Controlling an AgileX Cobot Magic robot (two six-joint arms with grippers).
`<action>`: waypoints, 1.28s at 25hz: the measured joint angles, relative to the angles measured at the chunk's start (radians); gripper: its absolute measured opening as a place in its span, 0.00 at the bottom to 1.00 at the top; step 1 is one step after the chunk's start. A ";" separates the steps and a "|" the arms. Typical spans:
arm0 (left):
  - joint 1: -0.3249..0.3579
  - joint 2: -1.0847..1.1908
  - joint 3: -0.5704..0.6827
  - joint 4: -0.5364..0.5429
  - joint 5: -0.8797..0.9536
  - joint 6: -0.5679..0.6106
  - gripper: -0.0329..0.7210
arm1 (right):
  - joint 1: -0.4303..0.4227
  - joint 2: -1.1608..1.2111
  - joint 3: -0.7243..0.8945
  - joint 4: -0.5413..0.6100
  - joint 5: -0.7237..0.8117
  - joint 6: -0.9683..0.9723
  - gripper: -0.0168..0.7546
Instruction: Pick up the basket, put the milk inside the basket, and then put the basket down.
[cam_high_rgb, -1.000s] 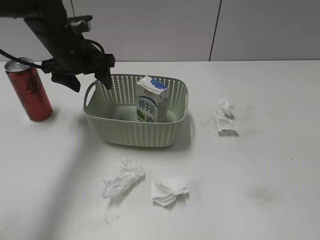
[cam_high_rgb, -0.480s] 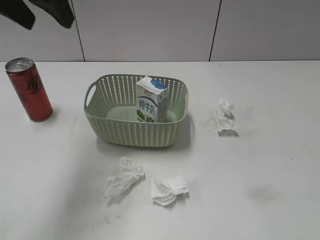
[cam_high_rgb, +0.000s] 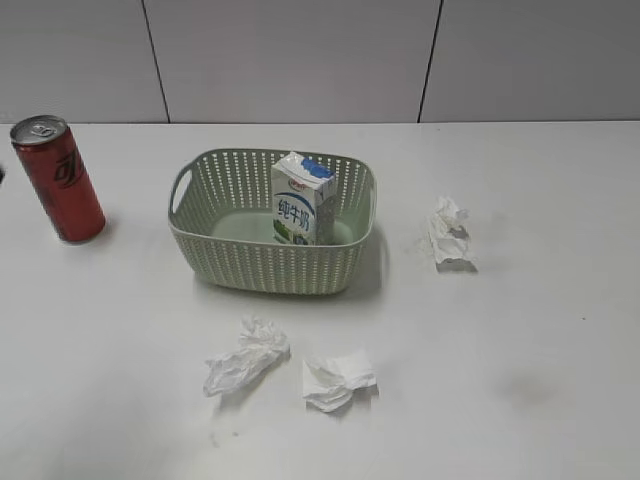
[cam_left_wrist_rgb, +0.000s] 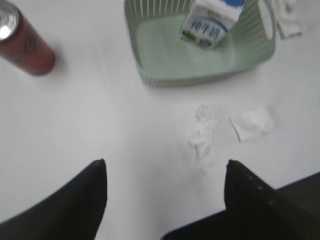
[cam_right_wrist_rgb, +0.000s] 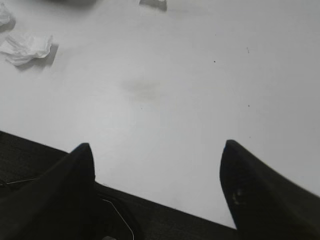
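Note:
The pale green slotted basket (cam_high_rgb: 270, 265) rests on the white table, and the white and blue milk carton (cam_high_rgb: 303, 198) stands upright inside it. Both also show at the top of the left wrist view, the basket (cam_left_wrist_rgb: 165, 75) and the milk (cam_left_wrist_rgb: 210, 22). My left gripper (cam_left_wrist_rgb: 165, 172) is open and empty, high above the table's near part, well away from the basket. My right gripper (cam_right_wrist_rgb: 157, 155) is open and empty over the table's front edge. Neither gripper shows in the exterior view.
A red soda can (cam_high_rgb: 58, 180) stands left of the basket, also in the left wrist view (cam_left_wrist_rgb: 22, 42). Crumpled tissues lie in front of the basket (cam_high_rgb: 245, 355) (cam_high_rgb: 338, 380) and to its right (cam_high_rgb: 447, 232). A dark table edge (cam_right_wrist_rgb: 165, 220) runs below the right gripper.
The left arm rose from the basket's left handle and left the exterior view. The basket and milk have not moved.

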 joint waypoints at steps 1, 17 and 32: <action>0.000 -0.055 0.063 0.001 0.002 0.000 0.78 | 0.000 -0.018 0.015 0.000 0.001 0.000 0.79; 0.000 -0.778 0.678 0.039 -0.170 0.183 0.78 | 0.000 -0.153 0.119 -0.011 -0.067 -0.006 0.79; 0.000 -0.784 0.691 0.020 -0.164 0.210 0.73 | 0.000 -0.153 0.119 -0.011 -0.072 -0.007 0.79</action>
